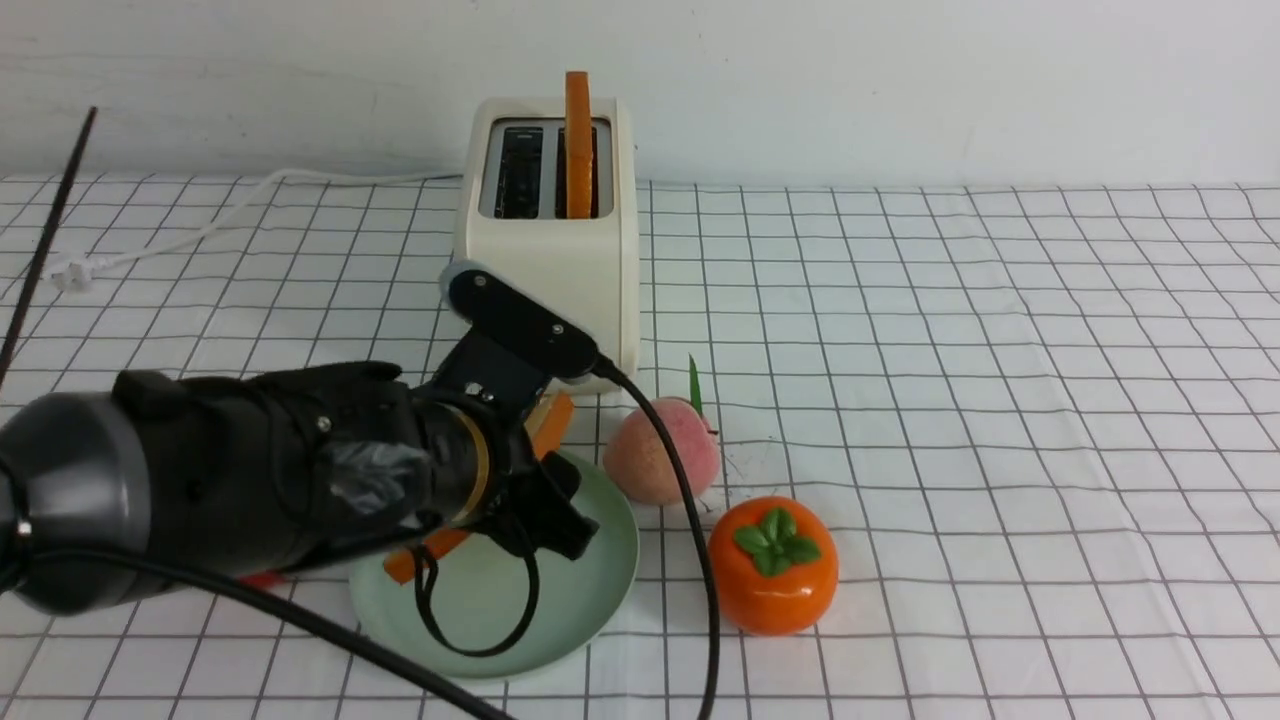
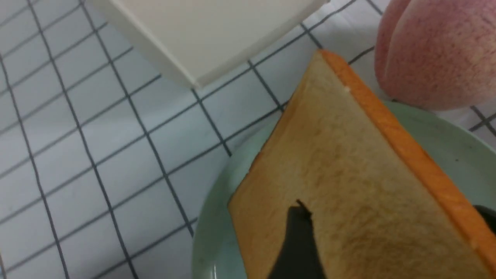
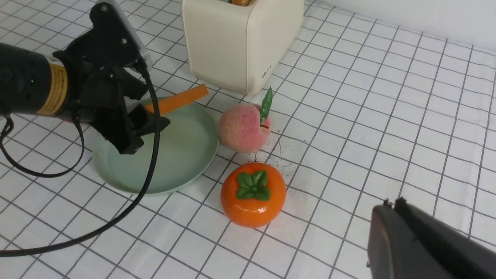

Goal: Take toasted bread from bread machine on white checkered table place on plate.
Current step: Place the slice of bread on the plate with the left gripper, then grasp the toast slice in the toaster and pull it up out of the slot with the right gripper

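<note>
the loose toast slice (image 2: 348,174) sits on the mint-green plate (image 1: 590,610), between the spread, released jaws of the left gripper (image 1: 545,520). in the front view it is little more than an orange crust strip. that strip runs diagonally from the near left up toward the toaster (image 1: 545,250), and its far corner pokes past the plate's rim. i cannot tell whether it lies flat or leans.

only the left wrist view shows the slice's broad face, pale golden and finely porous, with one dark finger (image 2: 298,240) over it and the other just beyond the crust edge.

the standing toast slice (image 1: 578,140) stays upright in the right-hand slot, long edge vertical and crust toward the camera. the left slot is dark.

the toaster is boxy, smooth and cream. it stands on the grid-cloth counter (image 1: 1000,400), and its white cord (image 1: 200,225) trails off to the left.

a fuzzy peach (image 1: 660,450) sits just beside the plate, with a glossy persimmon (image 1: 775,565) nearer.

the right gripper (image 3: 393,205) shows only in its own wrist view, its jaws clenched on nothing, well apart from the fruit.
</note>
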